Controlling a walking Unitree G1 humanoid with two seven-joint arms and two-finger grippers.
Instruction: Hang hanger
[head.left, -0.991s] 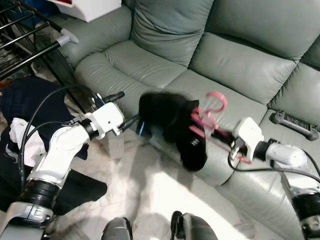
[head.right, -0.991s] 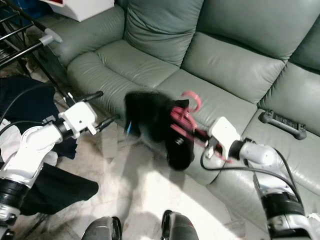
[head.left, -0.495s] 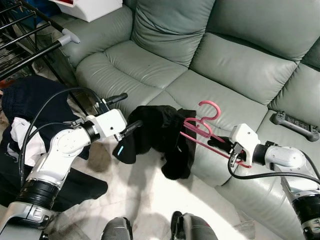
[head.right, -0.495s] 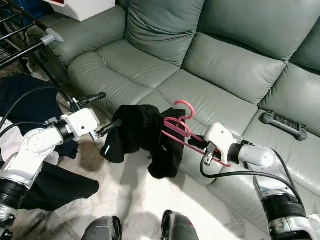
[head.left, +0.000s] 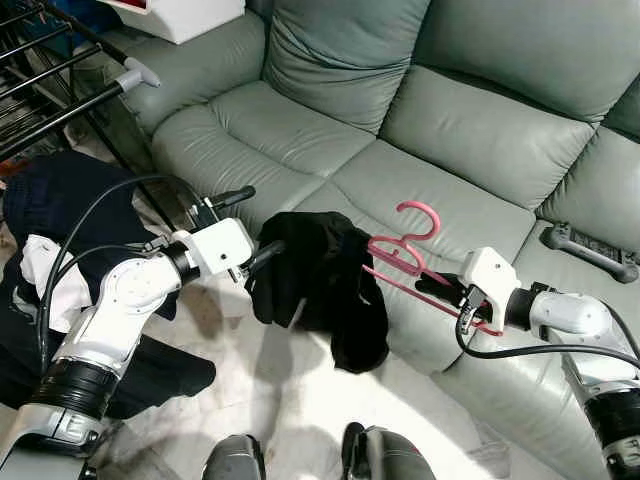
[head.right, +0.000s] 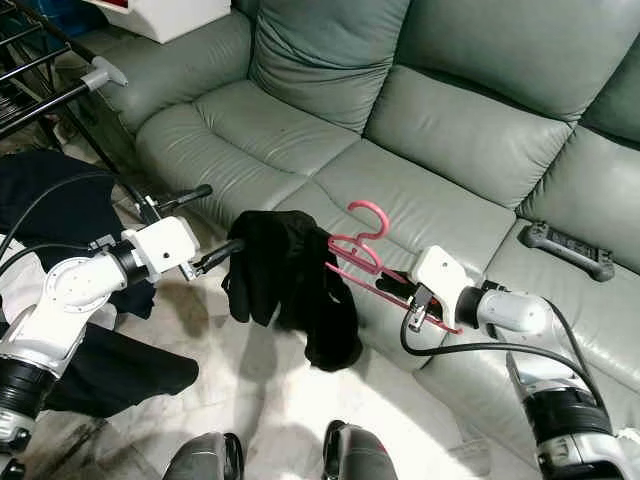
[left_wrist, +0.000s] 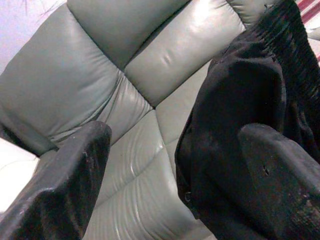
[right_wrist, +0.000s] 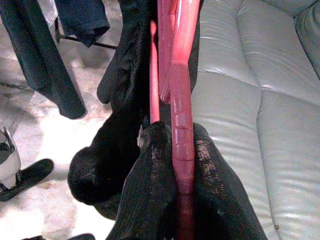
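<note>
right tool (head.left: 440, 285): lower right of the head views, over the sofa's front edge. Fingers clamped on the pink hanger; the right wrist view shows the pink bar pinched between both black fingers (right_wrist: 155, 185).
pink hanger (head.left: 405, 250): centre-right of frame, held out over the seat cushion edge. Hook points up toward the sofa back. Far end carries the garment.
black garment (head.left: 320, 285): centre of frame, draped on the hanger's far end. Hangs down in front of the sofa, lowest fold above the floor.
left tool (head.left: 262, 258): centre-left, at the garment's near edge. Fingers apart in the left wrist view, with one finger (left_wrist: 65, 185) clear of the cloth and the other right at the black fabric. Cannot tell whether it actually touches.
sofa (head.left: 450, 130): grey-green leather, spans the upper and right parts of the frame.
drying rack (head.left: 60, 70): black bars with a grey end cap, upper left corner.
dark clothes (head.left: 60, 215): heaped at the left edge below the rack, with a white piece among them.
controller (head.left: 590, 250): dark, lying on the sofa seat at the right edge, well apart from the hanger.
floor (head.left: 290, 400): pale marbled tile, lower centre. Robot's feet show at the bottom edge.
</note>
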